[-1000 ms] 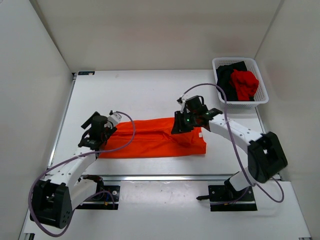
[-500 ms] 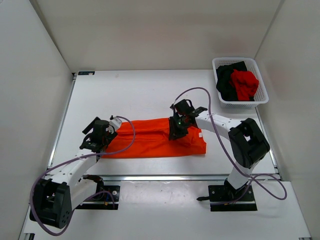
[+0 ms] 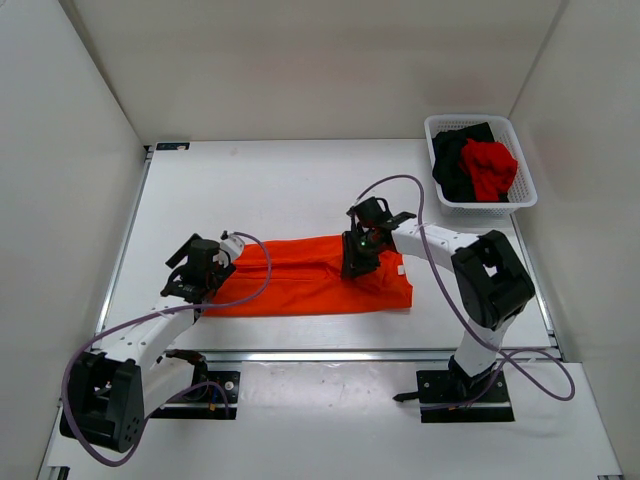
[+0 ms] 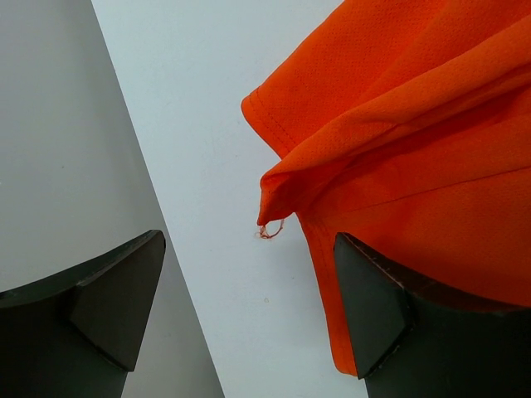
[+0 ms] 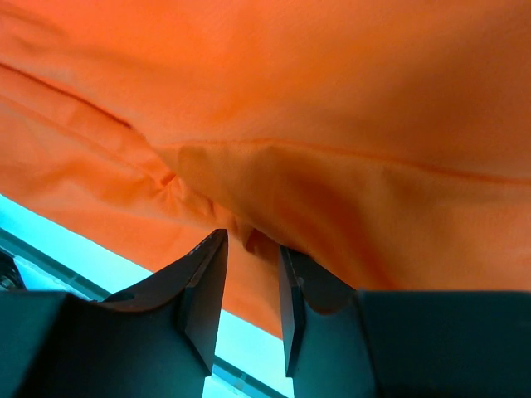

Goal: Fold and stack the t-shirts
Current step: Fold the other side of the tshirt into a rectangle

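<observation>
We lowered our right fingers (image 5: 203, 290) onto the bright orange cloth t-shirt (image 3: 300, 285) — they pinch a fold for folding; left fingers (image 4: 116, 298) gape apart.

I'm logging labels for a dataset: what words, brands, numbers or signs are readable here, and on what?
None: no readable print, tag or number shows on the orange t-shirt, the black t-shirt, the red t-shirt or the white basket.

Robotics laboratory test cell: a white counter (image 3: 290, 180) boxed in by plain white panels (image 3: 320, 60), with a cabled left arm (image 3: 150, 335) and right arm (image 3: 445, 245) bolted at its near edge
</observation>
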